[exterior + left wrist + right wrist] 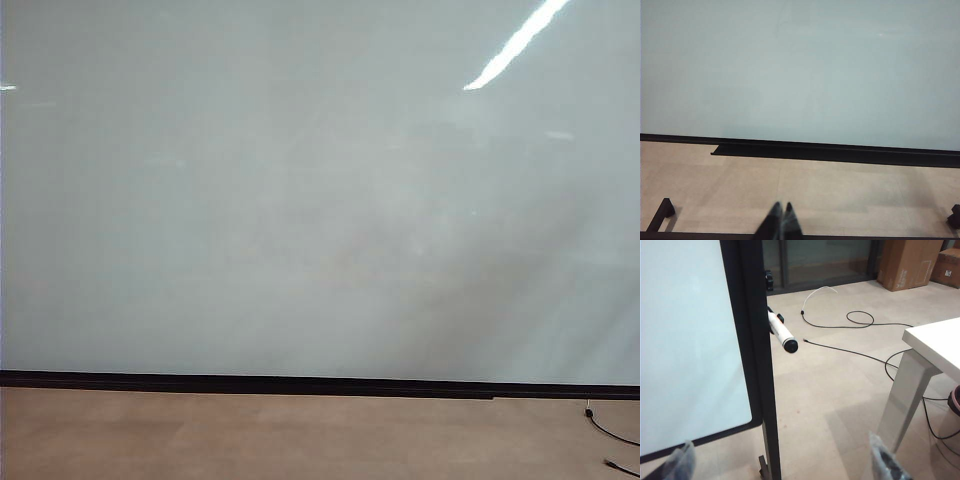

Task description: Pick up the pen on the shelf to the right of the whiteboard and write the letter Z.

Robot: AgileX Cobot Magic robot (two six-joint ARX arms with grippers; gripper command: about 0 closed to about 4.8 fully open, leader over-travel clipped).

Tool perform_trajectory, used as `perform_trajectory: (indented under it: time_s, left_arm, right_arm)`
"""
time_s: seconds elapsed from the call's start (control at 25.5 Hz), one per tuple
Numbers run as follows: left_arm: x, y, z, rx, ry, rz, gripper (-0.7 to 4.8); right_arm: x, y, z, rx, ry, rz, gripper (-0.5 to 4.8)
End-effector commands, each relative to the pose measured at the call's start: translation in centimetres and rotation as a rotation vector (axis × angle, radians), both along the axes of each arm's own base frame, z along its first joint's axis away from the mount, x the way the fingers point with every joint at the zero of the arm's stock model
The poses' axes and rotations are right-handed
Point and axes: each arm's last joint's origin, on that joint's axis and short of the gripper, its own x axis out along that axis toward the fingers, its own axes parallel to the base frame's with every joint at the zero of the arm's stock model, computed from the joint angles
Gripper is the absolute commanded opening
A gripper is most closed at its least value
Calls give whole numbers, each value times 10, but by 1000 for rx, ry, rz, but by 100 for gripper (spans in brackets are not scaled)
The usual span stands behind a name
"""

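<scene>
The whiteboard [300,200] fills the exterior view, pale and glossy, with a black strip [300,383] along its lower edge; no letter Z is in view on it. In the right wrist view the pen [781,333], white barrel with a dark end, juts out from behind the board's black side post [752,340]; its shelf is mostly hidden by that post. My right gripper [782,462] is open wide, well short of the pen, with nothing between its fingers [884,460]. My left gripper [781,206] is shut and empty above the floor, facing the whiteboard [800,65]. Neither gripper shows in the exterior view.
A white table [935,340] stands to the right of the board with cables [860,320] trailing over the beige floor. Cardboard boxes [910,262] sit at the back by a glass door. A black ledge [840,151] runs under the board. A cable [610,432] lies at the floor's right.
</scene>
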Motion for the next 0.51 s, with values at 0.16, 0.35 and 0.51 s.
perform_trajectory:
  time_s: [0.16, 0.35, 0.51]
  left_arm:
    - [0, 0, 1, 4, -8, -1, -4]
    - [0, 0, 1, 4, -8, -1, -4]
    - [0, 0, 1, 4, -8, -1, -4]
  right_arm:
    - [12, -10, 4, -6, -77, 2, 479]
    - [20, -20, 1, -29, -84, 13, 479]
    - [25, -29, -3, -27, -94, 28, 479]
